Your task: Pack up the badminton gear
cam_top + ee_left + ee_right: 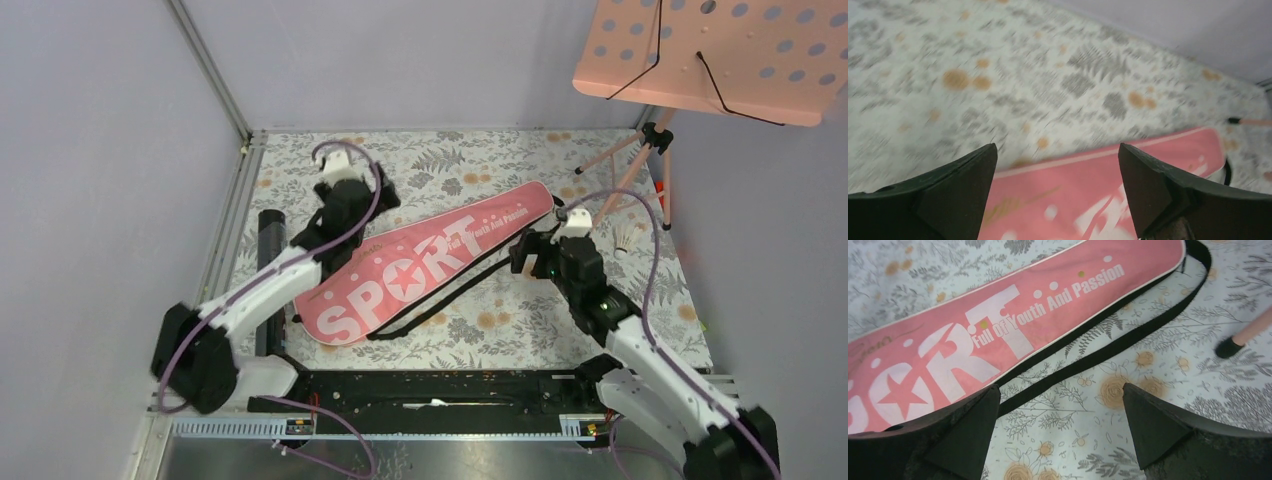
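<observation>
Entry: the racket bag [430, 262] lies flat on the bench [450, 160], pink, with the "SPORT" lettering facing up. It runs diagonally, wide end near-left, narrow end far-right. Its black strap [440, 305] trails loose on the floral cloth along the bag's near side.

The left jaws stand wide apart and hold nothing. They hover over the far-left edge of the bag. The left wrist view is blurred, but pink fabric shows below and between the two tips.

The right jaws also stand wide apart and hold nothing. They hang above the strap, just beside the bag's narrow half.

The black tube [268, 250] lies along the left edge of the bench, partly hidden by the left arm [270, 290].

A small white item, probably a shuttlecock [628, 240] though too small to confirm, sits near the legs of the music stand [715, 60] at the right, well apart from the bag.
</observation>
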Controlling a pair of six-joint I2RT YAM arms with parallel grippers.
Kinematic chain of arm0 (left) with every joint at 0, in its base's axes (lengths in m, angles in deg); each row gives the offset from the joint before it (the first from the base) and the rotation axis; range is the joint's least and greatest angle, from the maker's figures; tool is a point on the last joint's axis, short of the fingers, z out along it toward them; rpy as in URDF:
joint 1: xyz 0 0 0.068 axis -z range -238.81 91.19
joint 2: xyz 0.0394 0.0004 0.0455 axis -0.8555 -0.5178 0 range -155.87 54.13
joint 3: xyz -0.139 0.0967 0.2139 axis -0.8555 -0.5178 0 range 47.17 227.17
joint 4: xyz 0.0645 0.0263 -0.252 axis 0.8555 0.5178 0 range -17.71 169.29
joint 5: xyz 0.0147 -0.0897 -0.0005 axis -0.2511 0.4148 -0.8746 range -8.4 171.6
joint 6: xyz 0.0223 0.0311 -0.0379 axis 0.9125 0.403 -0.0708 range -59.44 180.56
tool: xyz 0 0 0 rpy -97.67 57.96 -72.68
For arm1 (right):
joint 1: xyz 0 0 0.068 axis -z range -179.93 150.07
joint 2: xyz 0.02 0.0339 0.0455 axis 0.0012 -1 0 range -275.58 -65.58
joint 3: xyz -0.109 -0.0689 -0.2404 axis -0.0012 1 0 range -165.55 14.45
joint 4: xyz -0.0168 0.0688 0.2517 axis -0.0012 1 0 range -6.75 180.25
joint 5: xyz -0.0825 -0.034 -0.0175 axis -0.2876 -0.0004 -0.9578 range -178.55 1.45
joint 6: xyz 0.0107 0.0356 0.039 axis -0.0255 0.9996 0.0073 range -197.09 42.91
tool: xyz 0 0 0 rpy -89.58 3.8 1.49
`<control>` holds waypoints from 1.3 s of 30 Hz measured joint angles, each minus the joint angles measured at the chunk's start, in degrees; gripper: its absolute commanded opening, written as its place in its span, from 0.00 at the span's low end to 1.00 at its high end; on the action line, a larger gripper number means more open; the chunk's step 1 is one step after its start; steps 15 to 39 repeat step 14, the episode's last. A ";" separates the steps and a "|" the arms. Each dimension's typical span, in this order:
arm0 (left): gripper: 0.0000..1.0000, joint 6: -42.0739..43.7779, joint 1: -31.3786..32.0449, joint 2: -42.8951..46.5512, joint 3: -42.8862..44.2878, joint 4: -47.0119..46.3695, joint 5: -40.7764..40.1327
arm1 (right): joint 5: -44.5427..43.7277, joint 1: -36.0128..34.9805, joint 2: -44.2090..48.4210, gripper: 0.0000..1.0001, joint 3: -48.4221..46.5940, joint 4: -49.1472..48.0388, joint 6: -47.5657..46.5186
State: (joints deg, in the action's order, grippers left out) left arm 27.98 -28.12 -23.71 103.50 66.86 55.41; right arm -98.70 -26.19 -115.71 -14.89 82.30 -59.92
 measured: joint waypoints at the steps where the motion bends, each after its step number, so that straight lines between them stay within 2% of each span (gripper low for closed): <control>1: 0.99 -0.15 1.03 3.30 -3.19 2.29 -1.99 | -0.85 0.00 4.17 1.00 1.49 1.18 0.90; 3: 0.99 -1.20 3.08 11.76 -9.51 8.02 -5.11 | -2.29 0.00 11.50 1.00 3.45 3.67 2.43; 7: 0.99 -4.61 3.85 28.11 -16.35 17.35 -10.38 | -4.85 0.00 24.30 0.99 5.88 9.09 4.42; 11: 0.99 -6.62 3.85 39.91 -20.22 23.98 -14.95 | -8.33 0.00 33.20 1.00 8.02 12.20 5.31; 13: 0.99 -7.02 3.85 42.95 -20.61 27.52 -16.65 | -10.03 0.00 35.52 0.99 9.18 13.90 5.66; 39: 0.99 -7.21 3.85 43.67 -20.61 28.98 -17.35 | -10.56 0.00 36.11 1.00 9.46 14.84 5.84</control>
